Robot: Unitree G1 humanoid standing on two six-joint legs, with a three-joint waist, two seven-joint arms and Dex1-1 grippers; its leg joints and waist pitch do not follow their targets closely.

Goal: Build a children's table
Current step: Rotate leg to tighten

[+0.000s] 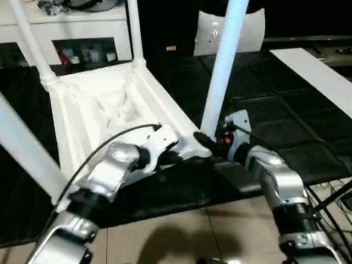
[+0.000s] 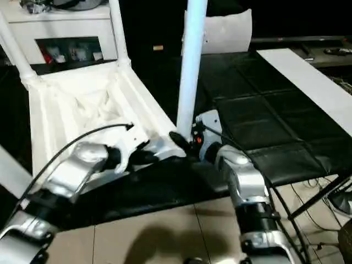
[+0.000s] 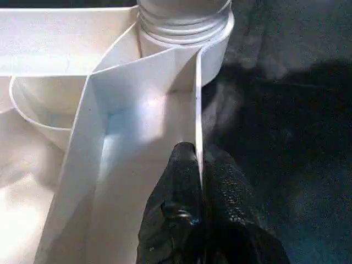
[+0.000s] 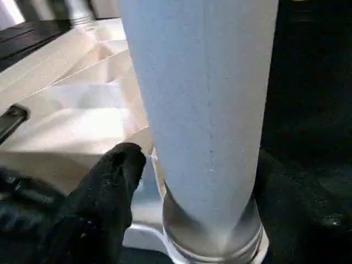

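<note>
Left eye view: children's table [image 1: 104, 104] upside down on black mat [image 1: 264, 121], legs up.
Near-corner leg [image 1: 223, 66] stands in its socket, between the fingers of the right gripper [image 4: 187, 181], opening around its base. Left gripper [image 3: 199, 181] pinches the thin side wall beside that corner. White cabinet [image 1: 71, 27] behind; flat white board [image 1: 319, 77] to the right.

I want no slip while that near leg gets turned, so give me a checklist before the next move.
1. Left gripper shut on the top's rim: ok.
2. Right gripper around the near leg at its base: ok.
3. Near leg standing in its socket: ok.
4. Near leg screwed fully home: cannot tell.
5. Two far legs standing in their sockets: ok.
</note>
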